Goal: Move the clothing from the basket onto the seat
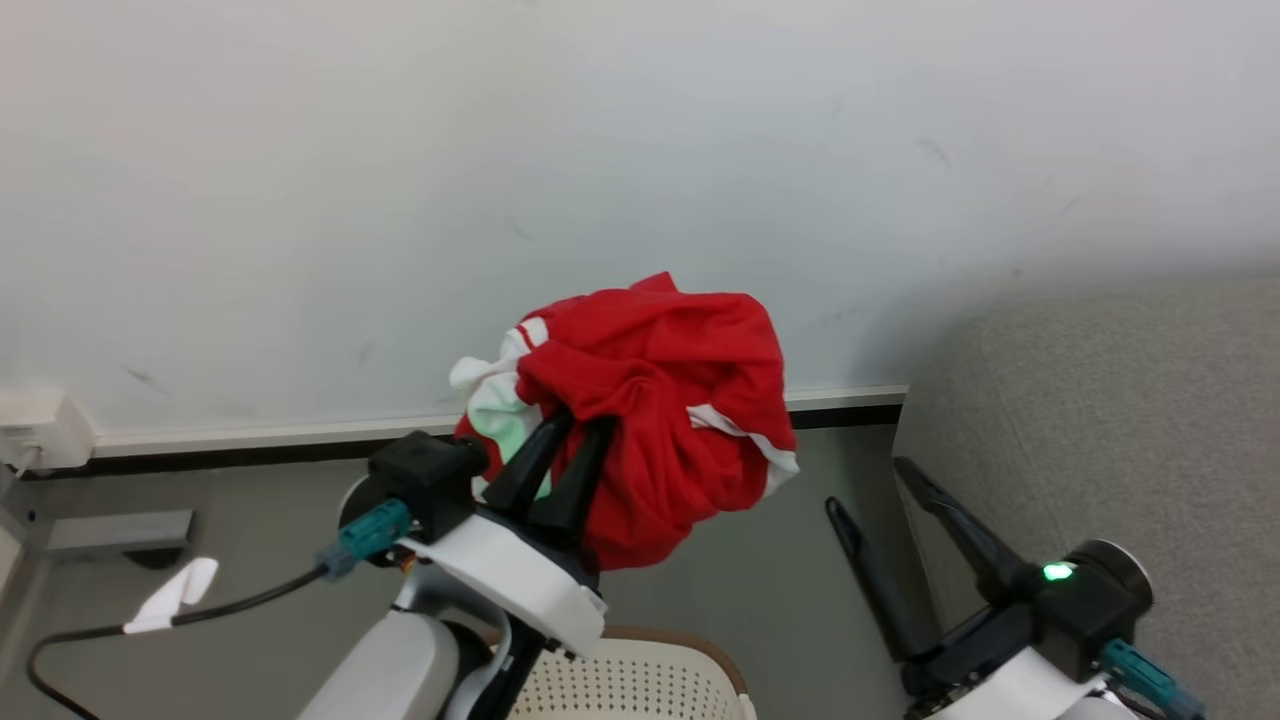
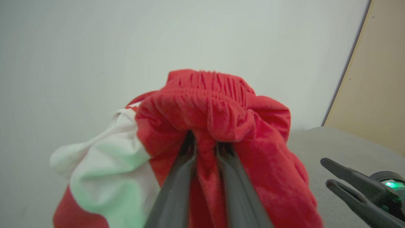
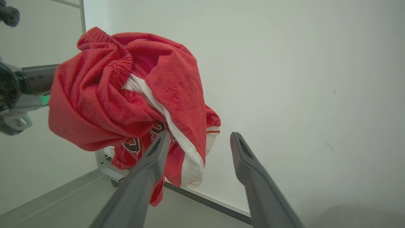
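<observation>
The red clothing (image 1: 660,400) with white panels hangs bunched in the air, lifted in front of the wall. My left gripper (image 1: 575,425) is shut on the clothing (image 2: 218,110), with a fold of red cloth pinched between its dark fingers (image 2: 177,190). Below it, at the bottom edge, shows the brown-rimmed cream basket (image 1: 640,680). My right gripper (image 1: 868,485) stands open lower right, beside the grey seat (image 1: 1120,420), with nothing between its fingers. In the right wrist view the clothing (image 3: 126,91) hangs up and to the left of that open gripper (image 3: 198,136).
A white wall with a pale skirting board (image 1: 250,435) runs behind. A grey floor lies below. A white power adapter (image 1: 45,425) and a black cable (image 1: 110,630) sit at the far left. A beige panel (image 2: 373,82) stands beyond the seat.
</observation>
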Motion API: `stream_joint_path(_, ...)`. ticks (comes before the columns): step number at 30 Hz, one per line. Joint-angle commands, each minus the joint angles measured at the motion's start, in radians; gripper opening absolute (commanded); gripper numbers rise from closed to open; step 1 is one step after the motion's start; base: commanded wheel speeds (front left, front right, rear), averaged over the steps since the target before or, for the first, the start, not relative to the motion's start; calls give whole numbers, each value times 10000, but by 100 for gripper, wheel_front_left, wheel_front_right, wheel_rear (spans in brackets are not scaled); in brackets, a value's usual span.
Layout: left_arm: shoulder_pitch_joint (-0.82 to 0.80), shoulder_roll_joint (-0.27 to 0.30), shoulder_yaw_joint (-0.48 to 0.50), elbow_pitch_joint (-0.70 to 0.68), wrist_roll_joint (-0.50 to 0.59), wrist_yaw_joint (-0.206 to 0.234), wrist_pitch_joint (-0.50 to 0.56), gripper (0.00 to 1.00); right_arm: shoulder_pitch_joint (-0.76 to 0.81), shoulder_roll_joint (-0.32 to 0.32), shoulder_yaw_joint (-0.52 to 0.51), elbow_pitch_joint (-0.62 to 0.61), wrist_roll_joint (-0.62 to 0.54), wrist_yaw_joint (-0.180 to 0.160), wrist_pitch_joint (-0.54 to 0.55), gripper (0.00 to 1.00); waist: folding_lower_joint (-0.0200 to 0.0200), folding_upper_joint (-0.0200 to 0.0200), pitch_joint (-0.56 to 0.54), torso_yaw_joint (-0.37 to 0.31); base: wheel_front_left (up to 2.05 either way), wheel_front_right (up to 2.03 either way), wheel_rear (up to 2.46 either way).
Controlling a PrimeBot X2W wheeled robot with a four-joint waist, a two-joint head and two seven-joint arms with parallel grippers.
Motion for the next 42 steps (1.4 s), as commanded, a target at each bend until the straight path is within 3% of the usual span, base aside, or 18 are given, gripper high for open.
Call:
stream_joint_path(1, 13, -43, -54, 2, 36, -39, -17, 0, -262, -47, 233, 182, -103, -21, 7, 100, 0, -1, 10, 82, 0, 0, 0)
stream_joint_path(7, -70, -293, -383, 112, -14, -185, -52, 0, -1183, -92, 1182, 1310, -220, -21, 7, 100, 0, -1, -14, 441, 0, 0, 0)
stream_joint_path(19, -121, -661, -1095, 351, -48, -550, -28, 0, -2488, -227, 1966, 2973, -394, -21, 7, 100, 0, -1, -63, 1474, 0, 0, 0)
stream_joint_path(34, -209, -1025, -1966, 936, -77, -914, 92, 0, -3471, -298, 3372, 3539, -206, -21, 4, 100, 0, -1, -38, 2602, 0, 0, 0)
stream_joint_path(35, -209, -1029, -1969, 957, -92, -907, 77, 0, -3485, -303, 3374, 3449, -138, -21, 4, 91, 0, -1, -28, 2626, 0, 0, 0)
stream_joint_path(36, -207, -1029, -1970, 974, -99, -899, 68, 0, -3492, -319, 3360, 3352, -75, -21, 2, 50, 0, -1, -16, 2644, 0, 0, 0)
stream_joint_path(37, -206, -1021, -1967, 993, -93, -890, 62, 0, -3486, -345, 3364, 3264, -26, -21, 2, 16, 0, -1, -7, 2655, 0, 0, 0)
stream_joint_path(38, -210, -1004, -1955, 1011, -99, -874, 70, 0, -3467, -368, 3370, 3157, 2, -21, 1, 0, 0, -1, 1, 2656, 0, 0, 0)
stream_joint_path(42, -228, -911, -1844, 1061, -141, -807, 7, 0, -3309, -501, 3316, 2957, 85, -21, 1, 0, 0, -1, 35, 2563, 0, 0, 0)
